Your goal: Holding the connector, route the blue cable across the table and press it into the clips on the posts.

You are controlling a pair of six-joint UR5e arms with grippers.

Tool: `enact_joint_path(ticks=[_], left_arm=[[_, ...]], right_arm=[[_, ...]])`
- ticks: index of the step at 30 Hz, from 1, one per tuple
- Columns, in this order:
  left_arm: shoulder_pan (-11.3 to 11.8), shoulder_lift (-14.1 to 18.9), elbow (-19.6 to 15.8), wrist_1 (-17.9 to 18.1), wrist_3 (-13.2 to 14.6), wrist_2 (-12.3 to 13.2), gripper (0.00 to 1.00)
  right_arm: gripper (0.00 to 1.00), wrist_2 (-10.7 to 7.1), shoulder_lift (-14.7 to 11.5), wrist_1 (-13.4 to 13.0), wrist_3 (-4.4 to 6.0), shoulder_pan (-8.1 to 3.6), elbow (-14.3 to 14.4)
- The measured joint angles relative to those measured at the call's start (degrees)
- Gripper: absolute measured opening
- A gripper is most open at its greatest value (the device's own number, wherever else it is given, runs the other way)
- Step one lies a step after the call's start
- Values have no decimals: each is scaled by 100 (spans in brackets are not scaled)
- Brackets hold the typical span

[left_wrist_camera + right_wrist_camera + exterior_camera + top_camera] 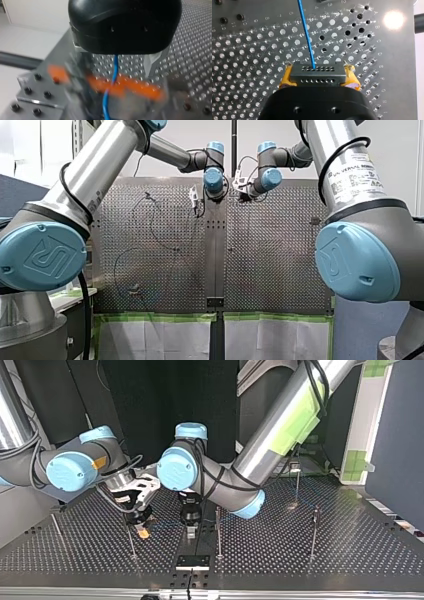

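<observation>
Two grips: right jaws clamped on grey perforated connector block (317, 73) to lead thin blue cable (306, 32); left jaws guiding above it, spacing unreadable.

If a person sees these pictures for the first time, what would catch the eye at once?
First comes the blue cable, a bright line over the perforated table in the right wrist view. It leaves the grey connector, which my right pincer clamps between yellow pads. In the top view, thin posts stand upright on the table near its middle.
</observation>
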Motion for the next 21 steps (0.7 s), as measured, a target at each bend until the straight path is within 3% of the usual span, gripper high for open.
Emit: enact_joint_path(ticks=[7,19,20,21], left_arm=[[133,-85,96,47,-53,30,100],[69,-88,105,148,-74,15,100],[62,-88,105,174,-87,8,92],[52,-88,104,206,-109,-5,92]], right_arm=[[0,-1,3,-5,0,0,-1],[0,-9,3,-3,11,-1,0],[0,-9,3,-3,15,0,-1],[0,-10,3,-3,18,-1,-1]])
